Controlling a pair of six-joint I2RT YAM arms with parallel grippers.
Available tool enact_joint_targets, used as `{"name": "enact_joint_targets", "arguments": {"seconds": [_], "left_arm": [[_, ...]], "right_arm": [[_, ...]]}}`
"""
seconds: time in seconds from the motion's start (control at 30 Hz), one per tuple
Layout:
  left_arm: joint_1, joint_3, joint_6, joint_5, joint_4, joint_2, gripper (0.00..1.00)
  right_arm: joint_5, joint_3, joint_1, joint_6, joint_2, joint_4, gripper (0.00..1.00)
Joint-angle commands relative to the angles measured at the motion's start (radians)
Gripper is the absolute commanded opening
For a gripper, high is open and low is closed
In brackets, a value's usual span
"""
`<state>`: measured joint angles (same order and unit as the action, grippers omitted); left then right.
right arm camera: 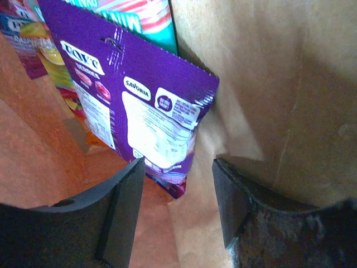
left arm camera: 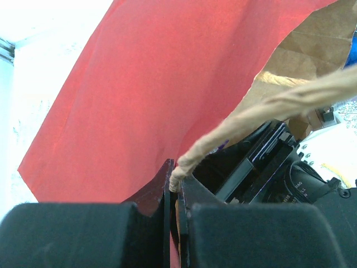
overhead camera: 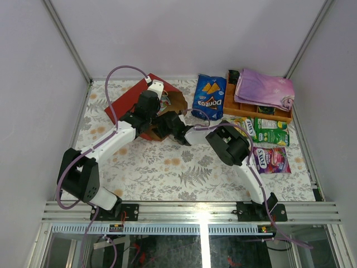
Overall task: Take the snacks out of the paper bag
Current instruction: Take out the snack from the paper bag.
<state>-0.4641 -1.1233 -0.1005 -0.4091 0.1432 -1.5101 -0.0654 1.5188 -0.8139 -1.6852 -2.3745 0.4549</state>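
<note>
Inside paper bag (right arm camera: 290, 84), right gripper (right arm camera: 177, 167) open astride purple pack (right arm camera: 139, 100), left gripper (left arm camera: 175, 178) pinching string handle (left arm camera: 268, 106)

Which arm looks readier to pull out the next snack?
Right. The right gripper is inside the bag, jaws open either side of the purple packet's lower corner. The left gripper is shut on the handle, so it seems busy holding the bag.

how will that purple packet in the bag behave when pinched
Probably light and floppy: the purple packet looks thin and flat. Its glossy film may slip. The open right gripper straddles one corner, so it may swing.
</note>
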Motion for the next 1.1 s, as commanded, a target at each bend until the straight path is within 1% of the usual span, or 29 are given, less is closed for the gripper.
{"name": "enact_joint_targets", "arguments": {"seconds": [0.0, 0.07, 0.37, 0.4, 0.53, 0.57, 0.73, 0.9, 1.07], "left_arm": [[-0.003, 0.0, 0.017, -0.024, -0.061, 0.011, 0.0], [-0.003, 0.001, 0.015, -0.024, -0.063, 0.016, 0.0], [-0.002, -0.005, 0.013, -0.023, -0.058, 0.004, 0.0], [-0.002, -0.005, 0.014, -0.024, -0.056, 0.002, 0.0], [-0.003, -0.007, 0.013, -0.022, -0.054, -0.002, 0.0], [-0.002, -0.006, 0.014, -0.022, -0.054, -0.003, 0.0], [-0.003, -0.006, 0.012, -0.027, -0.056, -0.004, 0.0], [-0.002, -0.009, 0.011, -0.03, -0.055, -0.012, 0.0], [-0.002, -0.011, 0.01, -0.033, -0.054, -0.017, 0.0]], "right_arm": [[-0.117, 0.023, -0.005, -0.016, -0.053, -0.033, 0.58], [-0.123, 0.039, -0.005, -0.01, -0.065, -0.029, 0.54], [-0.149, 0.113, -0.005, 0.086, -0.085, -0.022, 0.23], [-0.156, 0.113, -0.004, 0.096, -0.082, -0.021, 0.2], [-0.171, 0.103, -0.005, 0.145, -0.061, -0.002, 0.03], [-0.172, 0.09, -0.005, 0.154, -0.051, 0.006, 0.01], [-0.174, 0.006, -0.004, 0.23, 0.04, 0.056, 0.0], [-0.216, -0.205, -0.008, 0.337, 0.23, 0.145, 0.0], [-0.236, -0.41, -0.008, 0.57, 0.463, 0.162, 0.0]]}}
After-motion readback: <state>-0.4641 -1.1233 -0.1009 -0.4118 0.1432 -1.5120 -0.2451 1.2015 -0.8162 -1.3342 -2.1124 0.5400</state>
